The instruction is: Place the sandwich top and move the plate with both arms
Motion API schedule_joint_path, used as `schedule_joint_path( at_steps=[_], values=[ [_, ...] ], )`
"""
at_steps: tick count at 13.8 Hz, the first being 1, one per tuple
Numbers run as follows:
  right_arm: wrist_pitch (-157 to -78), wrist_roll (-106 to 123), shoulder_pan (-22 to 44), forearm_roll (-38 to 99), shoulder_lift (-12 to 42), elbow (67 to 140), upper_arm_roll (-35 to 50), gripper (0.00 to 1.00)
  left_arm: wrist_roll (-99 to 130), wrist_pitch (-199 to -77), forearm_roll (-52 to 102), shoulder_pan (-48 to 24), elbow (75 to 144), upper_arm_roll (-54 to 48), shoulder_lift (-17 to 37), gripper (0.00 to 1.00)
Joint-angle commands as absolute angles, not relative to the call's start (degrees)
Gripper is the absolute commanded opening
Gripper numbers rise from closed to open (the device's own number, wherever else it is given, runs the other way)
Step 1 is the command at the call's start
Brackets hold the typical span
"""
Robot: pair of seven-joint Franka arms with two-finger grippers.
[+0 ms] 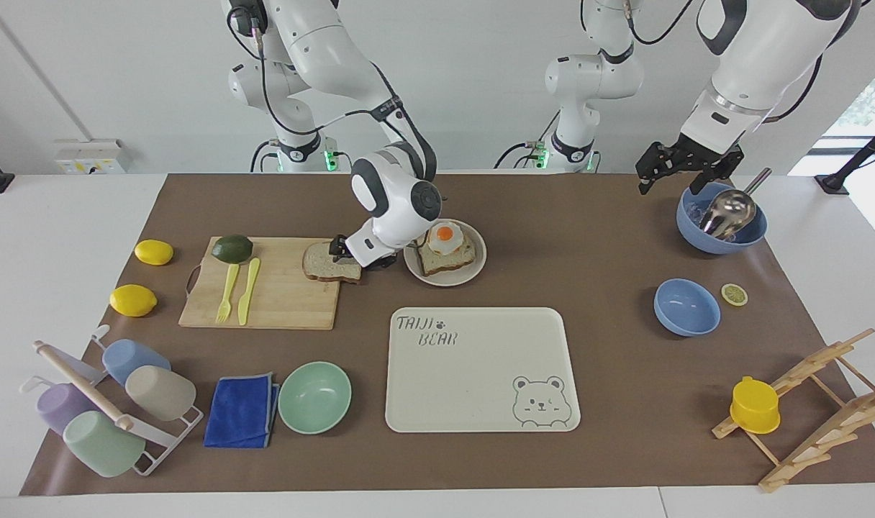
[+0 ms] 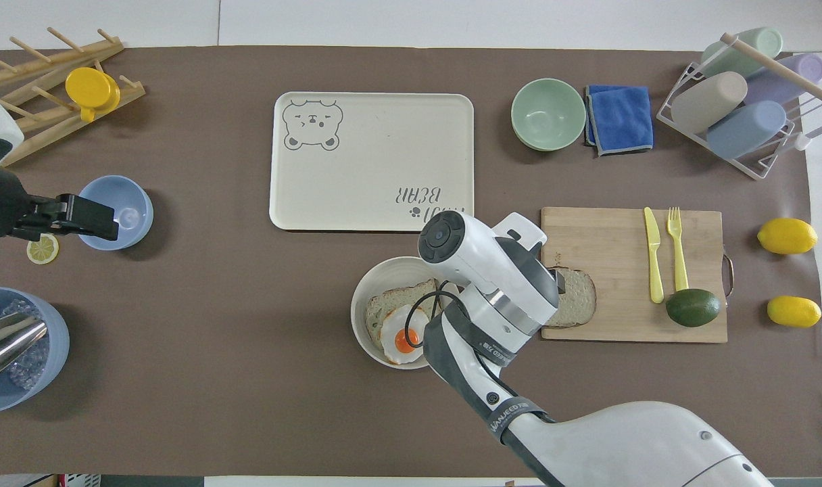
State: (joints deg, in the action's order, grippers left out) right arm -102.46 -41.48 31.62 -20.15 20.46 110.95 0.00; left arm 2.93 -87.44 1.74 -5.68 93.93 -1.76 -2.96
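Right gripper [image 1: 360, 257]: low at the end of the sandwich top that faces the plate, at the edge of the cutting board; its fingers are apart.
Left gripper [image 1: 681, 167]: hangs in the air near the small empty blue bowl, toward the left arm's end of the worktop; the arm waits; its finger spread cannot be told.
Sandwich top [image 1: 324, 263]: lies flat on the cutting board [image 1: 279, 298], at the board's end closest to the plate, one corner jutting past the board's edge.
Plate [image 1: 473, 272]: sits on the brown mat just beside the cutting board, nearer to the robots than the bear tray [image 1: 481, 374]; it carries a bread slice with a fried egg [image 1: 446, 241] on top.
Blue bowl with scoop [image 1: 721, 224]: close to the robots' edge at the left arm's end.
On the board: an avocado [image 1: 232, 248], a yellow-green fork [image 1: 227, 293] and knife [image 1: 249, 290].
Beside the board: two lemons [image 1: 153, 252], toward the right arm's end of the worktop.
Mint-green bowl [image 1: 314, 396]: next to the bear tray, with a blue cloth [image 1: 242, 411] just beside it.
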Motion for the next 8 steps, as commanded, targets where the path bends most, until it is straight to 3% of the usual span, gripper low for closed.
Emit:
schedule_joint_path(
  at_steps=[1,2,3,4,5,8],
  values=[
    [-104.24,-40.52,31.38,-21.53,17.93,114.6,0.26,0.78,2.64,-87.19,0.97,-5.8,94.66,-1.58,-3.96,1.0],
    [-104.15,-40.26,31.38,-21.62,17.93,114.61,0.26,0.67,2.64,-87.19,0.97,-5.8,94.66,-1.58,-3.96,1.0],
    [-103.89,-39.12,31.38,-21.97,17.93,114.52,0.26,0.46,2.55,-87.19,0.97,-5.8,94.66,-1.58,-3.96,1.0],
    [-103.19,-37.37,31.46,-22.67,17.93,113.83,0.26,0.18,2.64,-87.1,0.97,-5.8,94.66,-1.58,-3.96,1.0],
    [-102.05,-35.53,31.55,-23.28,18.19,112.69,0.44,0.0,2.64,-87.19,0.97,-5.8,94.66,-1.58,-3.96,1.0],
    [-95.75,-34.9,32.34,-22.77,18.89,105.59,1.14,0.0,2.64,-87.1,0.97,-5.8,94.66,-1.58,-3.96,1.0]
  ],
)
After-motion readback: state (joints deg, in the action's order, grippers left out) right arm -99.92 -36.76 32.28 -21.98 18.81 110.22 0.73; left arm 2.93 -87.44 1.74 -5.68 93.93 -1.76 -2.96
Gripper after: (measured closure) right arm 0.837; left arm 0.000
